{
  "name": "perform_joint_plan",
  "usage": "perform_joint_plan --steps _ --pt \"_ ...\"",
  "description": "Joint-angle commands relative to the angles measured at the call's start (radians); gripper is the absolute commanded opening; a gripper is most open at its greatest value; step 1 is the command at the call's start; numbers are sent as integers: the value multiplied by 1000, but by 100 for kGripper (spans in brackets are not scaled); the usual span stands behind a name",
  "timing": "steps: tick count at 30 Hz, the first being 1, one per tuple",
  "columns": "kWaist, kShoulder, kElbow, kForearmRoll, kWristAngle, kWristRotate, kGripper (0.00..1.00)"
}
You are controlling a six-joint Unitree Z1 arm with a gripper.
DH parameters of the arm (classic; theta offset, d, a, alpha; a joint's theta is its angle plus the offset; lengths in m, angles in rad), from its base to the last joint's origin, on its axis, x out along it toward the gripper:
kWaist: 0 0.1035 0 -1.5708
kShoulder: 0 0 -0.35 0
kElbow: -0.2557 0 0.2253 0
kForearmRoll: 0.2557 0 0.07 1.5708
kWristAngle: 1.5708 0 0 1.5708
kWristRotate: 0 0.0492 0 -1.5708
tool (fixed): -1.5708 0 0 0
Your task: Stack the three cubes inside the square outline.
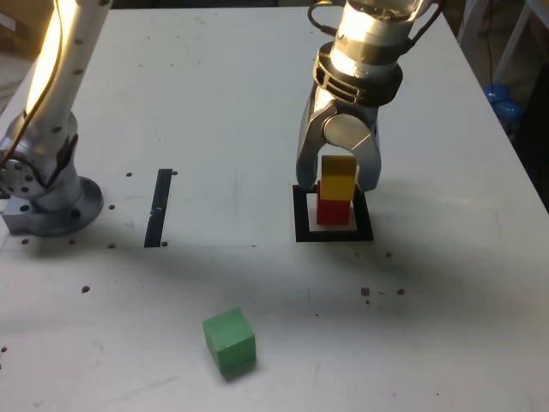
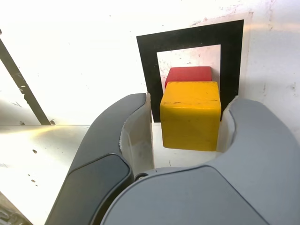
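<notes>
Green cube (image 1: 230, 342) in ext. view only; end effector (image 2: 191, 99) spread round yellow cube (image 2: 191, 127), side gap in wrist view only

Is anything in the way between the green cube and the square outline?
Nothing visible stands on the table between the green cube and the square outline. At the outline, though, the red cube and yellow cube take up the middle, with the hand around the yellow one.

Wrist (image 1: 364, 53) angled dwn at R of ext. view, jaws parted w/ gap
</notes>
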Motion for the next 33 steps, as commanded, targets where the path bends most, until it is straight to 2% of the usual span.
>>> perform_joint_plan --steps 1,7,14,18,27,33 --pt "-1 3 4 -3 -2 -1 100" --pt "-11 -30 23 -11 9 -3 100" --pt "-76 -152 93 -17 46 -6 100" --pt "-149 -183 139 -17 55 10 99" --pt "-383 -176 161 -44 80 102 98" --pt "-500 -179 205 -87 65 119 98"
